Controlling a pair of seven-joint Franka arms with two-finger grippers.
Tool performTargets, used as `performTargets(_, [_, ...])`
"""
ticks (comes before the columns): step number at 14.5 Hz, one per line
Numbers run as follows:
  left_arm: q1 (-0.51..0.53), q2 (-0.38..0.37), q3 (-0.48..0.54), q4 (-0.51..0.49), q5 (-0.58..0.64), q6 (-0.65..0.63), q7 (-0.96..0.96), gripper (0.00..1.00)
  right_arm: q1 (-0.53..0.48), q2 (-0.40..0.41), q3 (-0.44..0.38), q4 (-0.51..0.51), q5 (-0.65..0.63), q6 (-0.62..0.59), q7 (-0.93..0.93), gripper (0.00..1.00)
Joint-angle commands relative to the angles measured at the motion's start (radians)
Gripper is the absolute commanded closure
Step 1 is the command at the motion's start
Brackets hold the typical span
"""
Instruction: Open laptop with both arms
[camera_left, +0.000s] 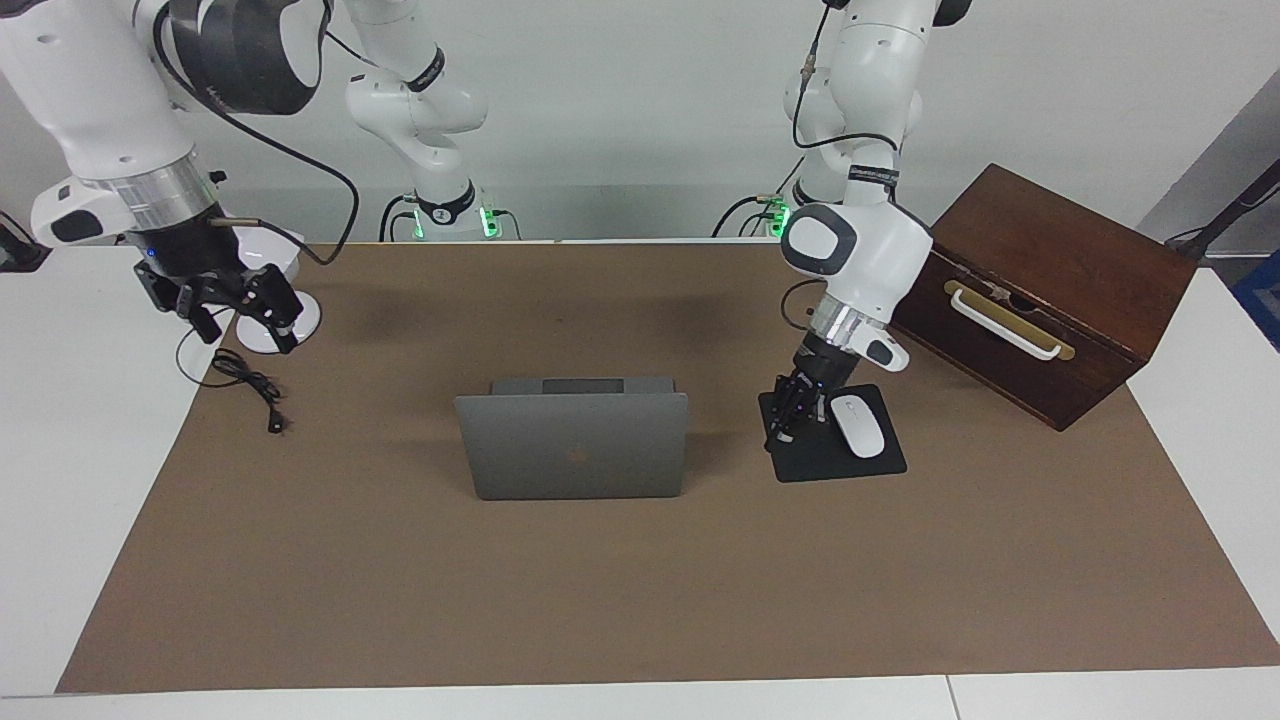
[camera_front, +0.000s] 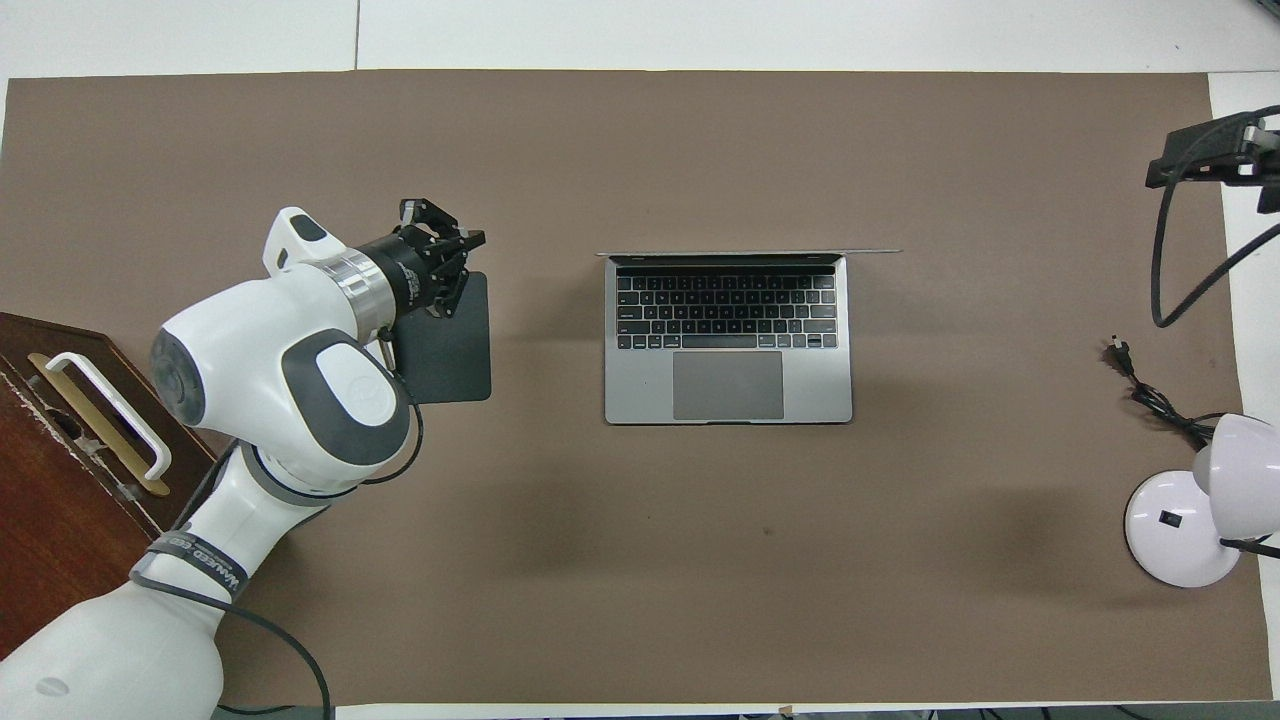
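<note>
The silver-grey laptop (camera_left: 575, 445) stands open in the middle of the brown mat, its lid upright with the logo facing away from the robots. Its keyboard and trackpad (camera_front: 728, 335) show in the overhead view. My left gripper (camera_left: 780, 430) is shut with nothing in it, low over the black mouse pad (camera_left: 840, 458) at the corner nearest the laptop, clear of the laptop. The same left gripper (camera_front: 463, 265) shows in the overhead view over the pad's edge. My right gripper (camera_left: 228, 305) hangs raised over the mat's edge at the right arm's end, well away from the laptop.
A white mouse (camera_left: 858, 425) lies on the mouse pad (camera_front: 450, 350). A brown wooden box (camera_left: 1040, 290) with a white handle stands at the left arm's end. A white desk lamp (camera_front: 1185, 525) and its black cable (camera_front: 1150, 395) sit at the right arm's end.
</note>
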Motion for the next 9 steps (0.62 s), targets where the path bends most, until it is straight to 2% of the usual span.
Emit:
performTargets(1, [0.013, 0.0, 0.041, 0.043, 0.062, 0.004, 0.03, 1.0, -0.021, -0.04, 0.024, -0.023, -0.023, -0.059, -0.016, 0.0])
performTargets(4, [0.078, 0.005, 0.039, 0.084, 0.092, 0.002, 0.175, 1.0, -0.038, -0.053, 0.032, -0.028, -0.032, -0.07, -0.014, 0.0])
performTargets(7, [0.121, 0.034, 0.039, 0.148, 0.115, -0.004, 0.237, 1.0, -0.081, -0.06, 0.071, -0.035, -0.029, -0.064, -0.011, 0.0])
performTargets(9, [0.151, 0.059, 0.039, 0.202, 0.226, -0.007, 0.24, 1.0, -0.081, -0.067, 0.067, -0.035, -0.025, -0.071, -0.014, 0.0])
